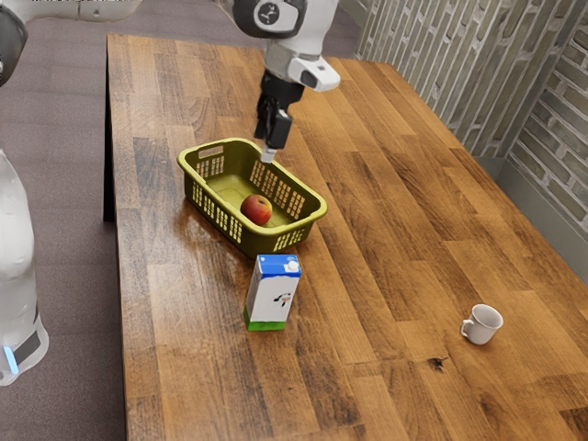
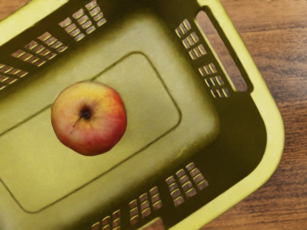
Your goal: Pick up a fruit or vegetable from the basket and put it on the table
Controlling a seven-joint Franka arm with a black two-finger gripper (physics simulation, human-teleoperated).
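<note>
"Markings, going from the exterior view's left: what can you read?"

"Nothing on the white arm base (image 1: 18,276); it has a blue light strip. Next comes one olive-green basket (image 1: 191,173), its walls pierced with little grilles. I can't make out a word on it."

"And the fruit?"

"One apple (image 2: 89,118), red and yellow, stem upward, lying on the basket's floor. Walls rise all round it, so the way in is from above."

"Where's the gripper (image 1: 268,154)?"

"Above the basket, near its far long rim. Whether it's wide or narrow, I can't tell from here. Higher up, the arm (image 1: 292,62) bears a round dark emblem, too small to read."

"Any brand on the carton (image 1: 273,292)?"

"Too small to name one. Blue top, white sides, green foot, and a little black-and-white figure on the front. Just one carton, upright, close by the basket's near end."

"Further right?"

"One white mug (image 1: 483,323), upright, well apart from the basket, its handle toward the carton. All of that stands on one wooden table (image 1: 386,285), with a brick wall (image 1: 469,69) beyond."
</note>
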